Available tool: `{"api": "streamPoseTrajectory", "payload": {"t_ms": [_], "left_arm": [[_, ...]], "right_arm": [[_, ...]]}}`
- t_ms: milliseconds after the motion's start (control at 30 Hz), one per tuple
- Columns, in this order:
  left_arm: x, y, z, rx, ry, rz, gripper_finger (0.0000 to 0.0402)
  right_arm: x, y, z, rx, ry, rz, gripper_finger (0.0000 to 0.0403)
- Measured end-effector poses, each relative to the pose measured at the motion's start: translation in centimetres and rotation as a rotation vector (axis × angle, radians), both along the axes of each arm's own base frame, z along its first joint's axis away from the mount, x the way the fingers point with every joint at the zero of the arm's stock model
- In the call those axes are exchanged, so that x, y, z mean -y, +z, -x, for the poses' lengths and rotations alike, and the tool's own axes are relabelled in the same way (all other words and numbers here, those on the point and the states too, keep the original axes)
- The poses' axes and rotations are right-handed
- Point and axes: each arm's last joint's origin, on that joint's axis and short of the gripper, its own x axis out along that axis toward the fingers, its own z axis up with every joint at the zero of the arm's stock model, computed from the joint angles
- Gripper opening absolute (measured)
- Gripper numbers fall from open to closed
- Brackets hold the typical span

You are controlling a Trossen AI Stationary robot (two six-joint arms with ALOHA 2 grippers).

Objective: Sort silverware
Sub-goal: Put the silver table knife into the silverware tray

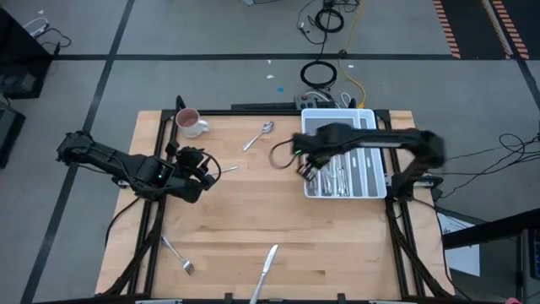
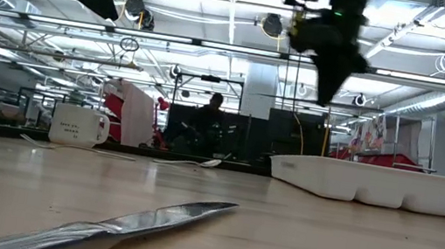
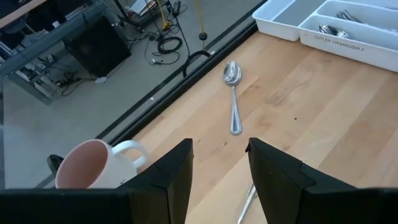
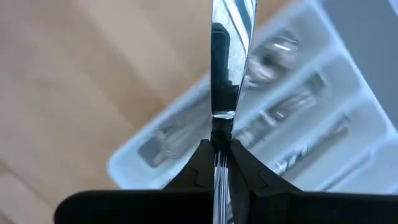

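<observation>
Taking the white cutlery tray (image 1: 376,187) as our landmark and reading from the left, we see a fork (image 1: 177,254) far off near the table's front edge, then the left gripper (image 1: 206,166) hovering well to the tray's left, its fingers (image 3: 171,176) spread and holding nothing. Beyond them sit the white mug (image 3: 93,163) and a spoon (image 3: 234,96) that lies on the wood on the way toward the tray. A table knife (image 1: 264,272) rests at the front edge, also well clear of the tray. At the tray's left wall, the right gripper (image 4: 222,152) is clenched on a knife (image 4: 231,56), pinching it by one end so that the blade juts straight out over the compartments, where sorted pieces (image 1: 342,177) already lie. To do this step well, we judge that we should line the blade up lengthwise with the matching slot, lower it close to the pieces below, and only then let go, so it neither bounces nor bridges a divider. The right arm reaches in from the tray's right side, elbow bent, wrist tipped downward; the left arm stretches low across the table.
</observation>
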Motion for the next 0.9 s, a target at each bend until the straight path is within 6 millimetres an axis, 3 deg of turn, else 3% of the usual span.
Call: {"api": "streamPoseTrajectory", "payload": {"t_ms": [133,300,467,900], "left_arm": [[0.0,0.0,0.0,0.002,0.001,-0.001,0.0162],[-0.4,0.0,-0.1,0.002,0.023,-0.002,0.0162],[-0.9,0.0,-0.2,0.009,0.057,0.0,0.0162],[-1.3,0.1,-0.5,0.04,0.081,0.017,0.0162]], "right_arm": [[0.7,-0.4,4.6,0.082,-0.182,0.014,0.0],[0.4,-1.5,7.6,0.159,-0.357,0.018,0.0],[0.1,-3.7,8.9,0.139,-0.52,0.016,0.0],[-0.2,-8.1,10.1,0.119,-0.686,-0.031,0.0]]}}
